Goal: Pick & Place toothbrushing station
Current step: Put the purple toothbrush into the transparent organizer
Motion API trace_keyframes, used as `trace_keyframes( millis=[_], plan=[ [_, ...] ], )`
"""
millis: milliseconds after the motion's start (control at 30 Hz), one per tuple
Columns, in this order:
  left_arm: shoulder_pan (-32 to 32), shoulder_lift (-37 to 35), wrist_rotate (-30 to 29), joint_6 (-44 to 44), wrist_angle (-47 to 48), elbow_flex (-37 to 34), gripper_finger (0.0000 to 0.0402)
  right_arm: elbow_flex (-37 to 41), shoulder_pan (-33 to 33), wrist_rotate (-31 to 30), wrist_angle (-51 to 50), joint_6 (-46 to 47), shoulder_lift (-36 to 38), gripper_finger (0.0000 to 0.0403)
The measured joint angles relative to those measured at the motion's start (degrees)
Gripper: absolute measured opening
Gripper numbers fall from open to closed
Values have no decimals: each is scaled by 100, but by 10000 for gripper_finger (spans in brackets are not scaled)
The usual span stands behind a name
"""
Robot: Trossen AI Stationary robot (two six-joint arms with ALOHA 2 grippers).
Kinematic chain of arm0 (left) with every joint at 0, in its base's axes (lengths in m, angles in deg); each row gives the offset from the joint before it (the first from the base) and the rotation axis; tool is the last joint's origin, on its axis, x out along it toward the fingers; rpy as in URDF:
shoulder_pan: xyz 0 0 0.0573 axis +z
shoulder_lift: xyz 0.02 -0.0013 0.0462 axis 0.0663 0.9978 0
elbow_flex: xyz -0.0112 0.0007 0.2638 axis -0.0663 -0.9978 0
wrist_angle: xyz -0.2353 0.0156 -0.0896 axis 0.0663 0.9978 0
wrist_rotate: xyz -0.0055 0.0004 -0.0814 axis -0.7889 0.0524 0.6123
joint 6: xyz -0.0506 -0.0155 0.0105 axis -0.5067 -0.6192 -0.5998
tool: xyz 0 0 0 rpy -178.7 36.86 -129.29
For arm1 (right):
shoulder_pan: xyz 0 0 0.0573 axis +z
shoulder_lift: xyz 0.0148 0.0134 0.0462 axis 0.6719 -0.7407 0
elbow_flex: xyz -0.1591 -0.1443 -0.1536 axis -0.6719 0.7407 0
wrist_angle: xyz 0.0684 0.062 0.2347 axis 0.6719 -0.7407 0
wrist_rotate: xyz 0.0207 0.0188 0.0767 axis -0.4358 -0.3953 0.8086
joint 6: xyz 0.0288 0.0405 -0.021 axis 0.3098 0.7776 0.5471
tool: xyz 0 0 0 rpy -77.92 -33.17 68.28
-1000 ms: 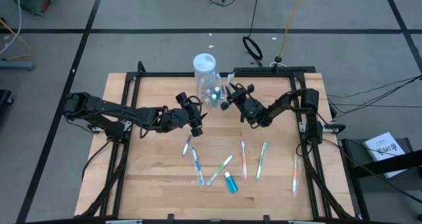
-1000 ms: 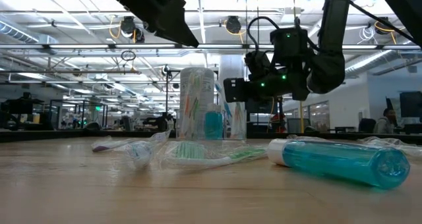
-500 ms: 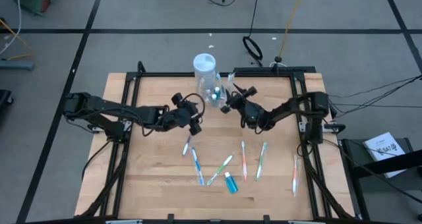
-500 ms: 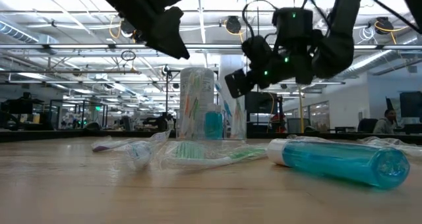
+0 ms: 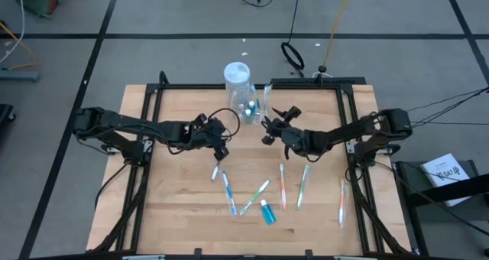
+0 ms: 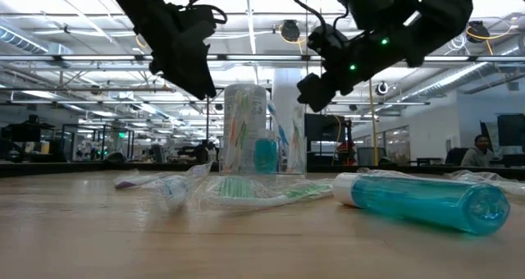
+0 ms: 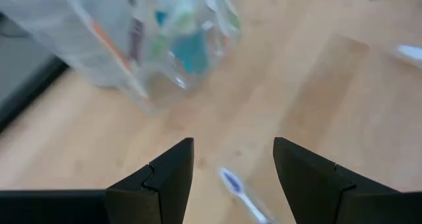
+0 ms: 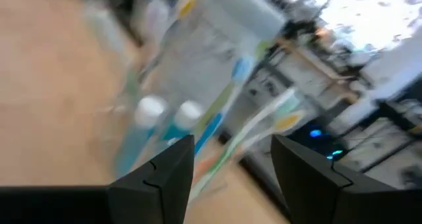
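The tabletop [image 5: 176, 191] is pale wood planking set in a black frame, standing on a grey floor crossed by dark lines, with cables trailing behind it. Seen level across the wood, the room beyond is a wide hall with white ceiling beams, hanging lights and rows of workstations; a person [image 6: 477, 152] sits far back.

The small clear cup [image 5: 247, 109] stands near the tabletop's far edge, just in front of a taller clear jar with a white lid [image 5: 237, 74]. Inside the cup are teal white-capped tubes and several pastel brushes, their handles leaning out above the rim. In front of the cup, toward the near edge, more toothbrushes lie loose: a blue one [image 5: 228, 192], a green one [image 5: 255, 196], an orange one [image 5: 282, 185], another green one [image 5: 302, 186] and a pink one [image 5: 341, 201] off to the side. A teal tube [image 5: 267, 211] lies among them.

The left claw [image 5: 219, 135] hangs above the wood beside the cup, fingers half open and empty. The right claw [image 5: 276, 123] hovers on the cup's other side, also half open, holding nothing.
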Motion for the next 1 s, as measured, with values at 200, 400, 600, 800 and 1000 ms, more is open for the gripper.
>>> trace_keyframes(
  millis=[200, 400, 600, 800, 1000],
  plan=[
    [-4, 0, 368, -118, -21, 0, 214, -3, 93, 1530, -1901, 1153, 644, 192],
    [-11, 0, 498, -138, -25, -2, 214, -3, 93, 3255, -2739, 1745, 873, 192],
    [-52, 2, 511, 244, -5, -2, 214, -3, 115, 4343, -3235, 1978, 871, 190],
    [-180, 58, 741, 443, -60, -2, 214, -3, 113, 4304, -3255, 1976, 871, 190],
    [-331, 72, 1101, 828, -71, -6, 214, -3, 113, 4306, -3253, 1974, 871, 188]
  ],
)
